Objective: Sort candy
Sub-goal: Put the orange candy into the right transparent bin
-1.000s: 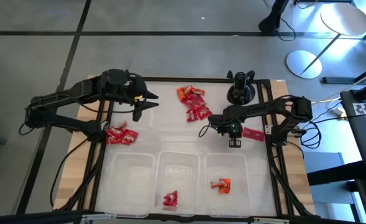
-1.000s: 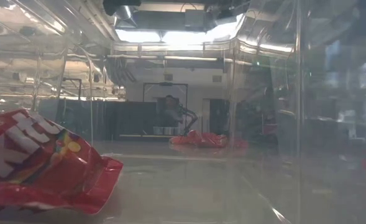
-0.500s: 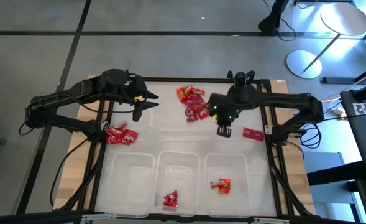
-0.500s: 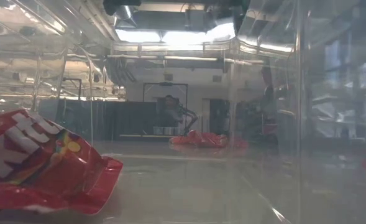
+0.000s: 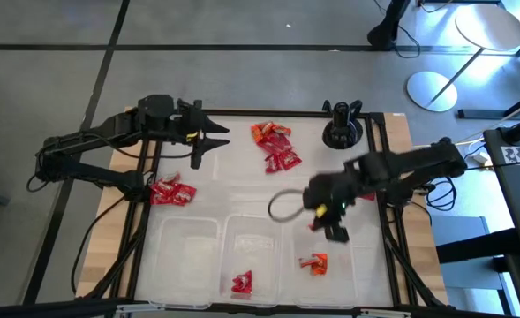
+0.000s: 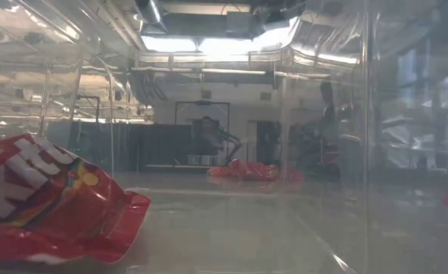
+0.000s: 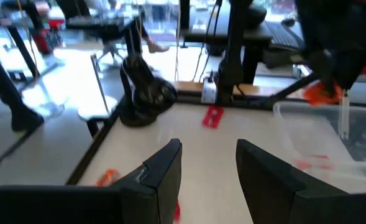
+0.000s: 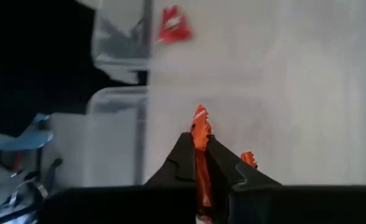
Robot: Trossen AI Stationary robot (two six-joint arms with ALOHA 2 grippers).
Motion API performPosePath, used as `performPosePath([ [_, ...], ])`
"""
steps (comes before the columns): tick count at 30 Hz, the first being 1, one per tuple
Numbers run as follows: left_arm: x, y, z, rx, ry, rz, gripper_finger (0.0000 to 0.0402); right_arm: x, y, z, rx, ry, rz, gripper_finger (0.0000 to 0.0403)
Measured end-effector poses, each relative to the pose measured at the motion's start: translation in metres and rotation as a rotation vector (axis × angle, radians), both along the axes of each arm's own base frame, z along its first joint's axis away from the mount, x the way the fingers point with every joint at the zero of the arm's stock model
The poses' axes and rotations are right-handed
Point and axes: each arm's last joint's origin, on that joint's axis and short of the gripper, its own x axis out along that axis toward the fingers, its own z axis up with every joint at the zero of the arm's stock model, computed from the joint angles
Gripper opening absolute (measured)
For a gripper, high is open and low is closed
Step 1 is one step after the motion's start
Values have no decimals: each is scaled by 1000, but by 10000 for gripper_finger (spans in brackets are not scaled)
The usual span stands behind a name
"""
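Observation:
My right gripper [image 5: 328, 228] hangs over the right clear bin [image 5: 323, 237], shut on a small orange candy piece [image 8: 199, 134]. That bin holds another orange piece [image 5: 314, 262]. The middle bin [image 5: 251, 231] holds a red packet [image 5: 242, 283]. Loose candy lies in a pile at the far centre [image 5: 274, 147] and in a red heap at the left [image 5: 171, 191]. A flat red bar [image 7: 212, 116] lies at the right. My left gripper [image 5: 207, 144] waits open above the far left of the table, touching nothing. My right gripper pinches the orange piece between its two fingertips, which slant down from above. One end of the piece [image 8: 199, 119] sticks out past the fingertips, along the fingers' line. The piece is lifted clear, above the right bin.
Three clear bins stand in a row at the near edge, the left one [image 5: 182, 252] without candy in the high view. A black camera mount [image 5: 341, 131] stands at the far right. A dark frame [image 5: 145, 212] borders the table. Bare tabletop lies between the piles and the bins.
My right gripper has risen with the orange piece. It first swung toward the far-centre pile, then came toward the near edge and now hangs over the right bin, tipped further down.

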Motion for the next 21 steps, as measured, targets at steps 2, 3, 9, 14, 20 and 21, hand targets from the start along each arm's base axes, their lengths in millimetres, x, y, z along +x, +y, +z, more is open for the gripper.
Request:
performPosePath([
  [2, 0, 0, 2, 15, -16, -3, 143, 0, 18, -5, 16, 40, 0, 4],
  [3, 1, 0, 2, 22, -22, -4, 143, 0, 25, -8, 18, 66, -9, 4],
  [9, 1, 0, 3, 56, -27, -13, 143, 12, 69, -36, 12, 158, -11, 4],
  [14, 2, 0, 3, 64, -24, -15, 143, 16, 102, -75, -52, 263, 49, 4],
  [20, 4, 1, 1, 57, -11, -15, 143, 15, 121, -141, -90, 310, 8, 5],
  [21, 4, 1, 1, 57, -12, -15, 143, 15, 120, -151, -99, 313, -21, 5],
])
